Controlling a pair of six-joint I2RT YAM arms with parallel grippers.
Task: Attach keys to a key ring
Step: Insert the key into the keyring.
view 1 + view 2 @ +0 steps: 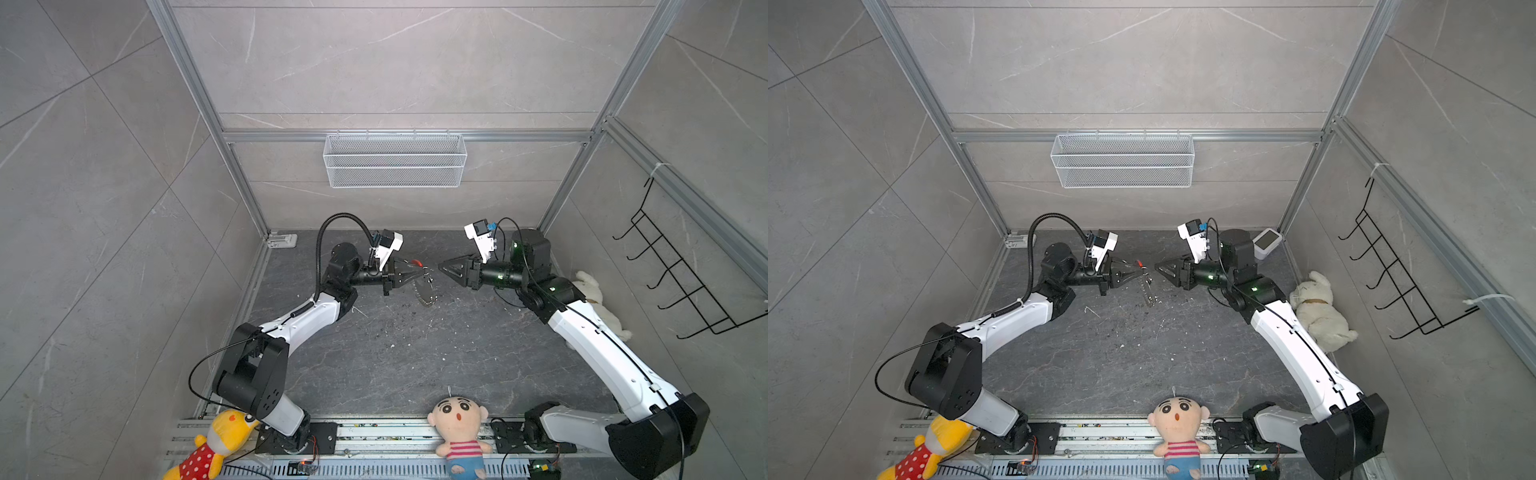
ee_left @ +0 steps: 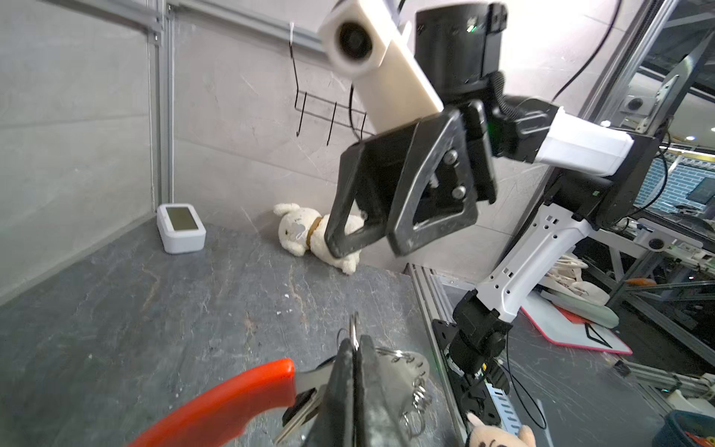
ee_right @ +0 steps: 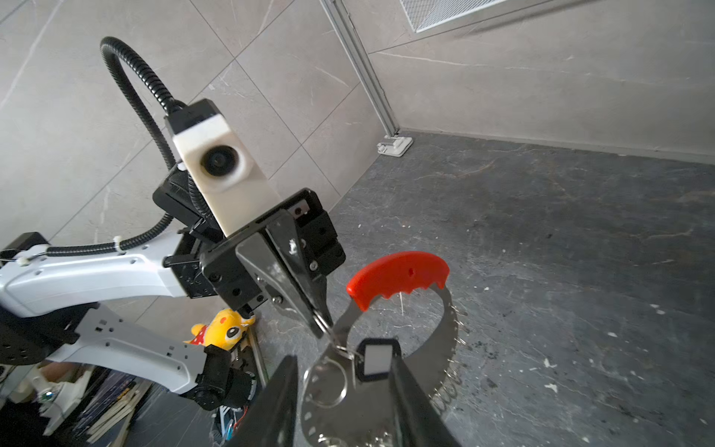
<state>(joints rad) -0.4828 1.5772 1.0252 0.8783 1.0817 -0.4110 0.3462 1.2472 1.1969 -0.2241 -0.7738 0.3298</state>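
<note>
The left end effector (image 1: 419, 272) is clamped, fingers together, on the large key ring (image 3: 447, 329), a loop of bright red curved plastic strip and grey metal band fringed with small silver rings. The loop hangs over the dark grey stone-patterned worktop (image 1: 395, 353), in front of the white wire-mesh basket (image 1: 395, 160). A small black oblong fob (image 3: 377, 360) with a pale centre dangles from the loop. The right end effector (image 1: 441, 267), also in front of the basket, has its fingers apart and grips nothing.

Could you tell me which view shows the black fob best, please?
The right wrist view: the fob faces the camera, pale centre clear. In both top views it is too small; the left wrist view leaves it unclear.
</note>
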